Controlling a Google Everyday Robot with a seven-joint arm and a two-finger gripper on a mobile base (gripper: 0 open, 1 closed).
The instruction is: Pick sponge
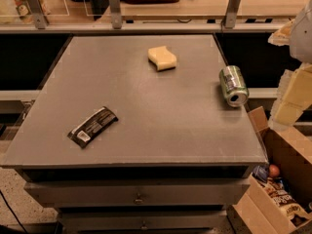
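The sponge (162, 58) is a small pale-yellow foam block with wavy edges. It lies on the far middle of the grey table top (136, 126). My gripper (291, 95) hangs at the right edge of the view, beyond the table's right side and well apart from the sponge, with the white arm above it. It holds nothing that I can see.
A green can (233, 86) lies on its side near the table's right edge, between the sponge and the gripper. A black snack wrapper (92, 126) lies at the front left. An open cardboard box (282, 179) with snacks stands on the floor at the right. A railing (114, 6) runs behind the table.
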